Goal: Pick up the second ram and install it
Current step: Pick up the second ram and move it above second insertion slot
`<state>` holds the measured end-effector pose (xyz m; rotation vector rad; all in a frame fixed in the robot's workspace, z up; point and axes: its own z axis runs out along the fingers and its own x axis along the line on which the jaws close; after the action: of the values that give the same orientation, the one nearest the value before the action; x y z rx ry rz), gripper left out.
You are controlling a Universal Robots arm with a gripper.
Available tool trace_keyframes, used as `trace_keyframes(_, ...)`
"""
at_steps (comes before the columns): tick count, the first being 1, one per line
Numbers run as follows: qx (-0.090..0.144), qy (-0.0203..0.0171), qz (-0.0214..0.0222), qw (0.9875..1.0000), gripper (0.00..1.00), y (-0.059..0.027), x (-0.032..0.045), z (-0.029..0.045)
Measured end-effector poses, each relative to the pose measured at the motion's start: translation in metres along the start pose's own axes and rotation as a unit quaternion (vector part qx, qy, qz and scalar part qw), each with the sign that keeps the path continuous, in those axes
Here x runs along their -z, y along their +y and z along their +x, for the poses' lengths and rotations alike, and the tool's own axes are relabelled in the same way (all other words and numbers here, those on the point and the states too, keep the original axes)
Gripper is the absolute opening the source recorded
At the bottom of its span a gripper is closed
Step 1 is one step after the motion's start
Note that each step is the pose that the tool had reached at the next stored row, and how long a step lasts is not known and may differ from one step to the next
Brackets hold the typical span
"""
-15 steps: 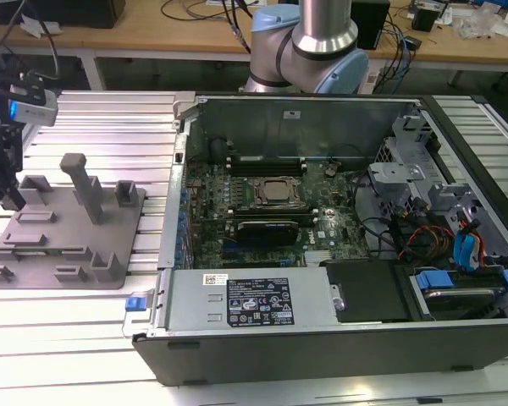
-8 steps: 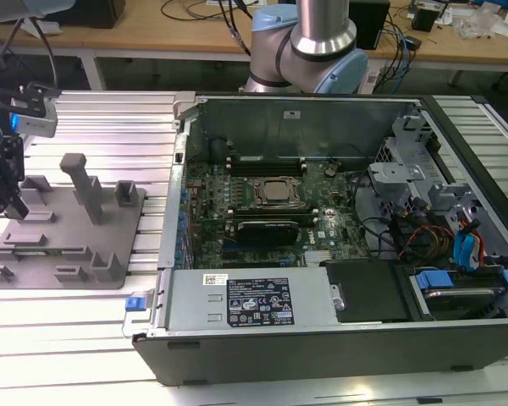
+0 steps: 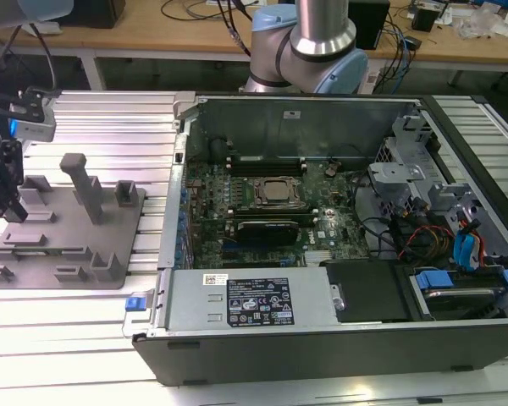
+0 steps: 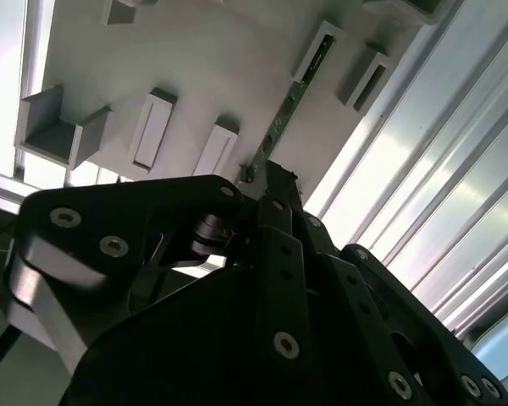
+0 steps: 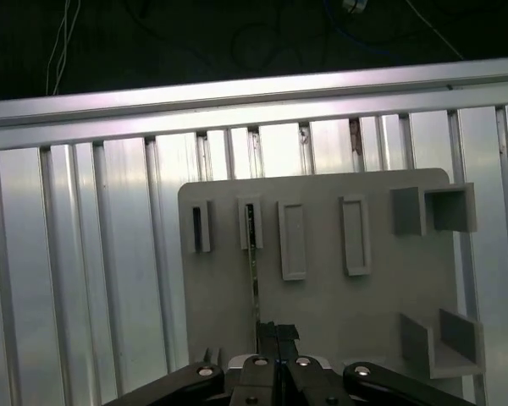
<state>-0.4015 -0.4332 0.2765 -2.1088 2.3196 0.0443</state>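
- Gripper (image 5: 276, 331) is clenching on the near end of the second ram (image 5: 254, 262).
- Stick is lying edge-on across the grey fixture plate (image 5: 330, 317), its far end sitting in a narrow holder (image 5: 250, 222).
- Neighbouring holders (image 5: 293, 241) are flanking it closely on both sides.
- Open computer case (image 3: 237, 338) is sitting well apart, at the exterior view's right, motherboard (image 3: 271, 211) exposed.
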Motion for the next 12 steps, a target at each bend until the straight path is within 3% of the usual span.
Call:
trace_keyframes(3, 0.001, -0.0026, 0.0004, 1.0000, 0.08, 0.0024, -0.0057, 0.0060)
trace_keyframes(12, 0.002, -0.0045, 0.0006, 1.0000, 0.08, 0.0059, -0.0242, 0.0092)
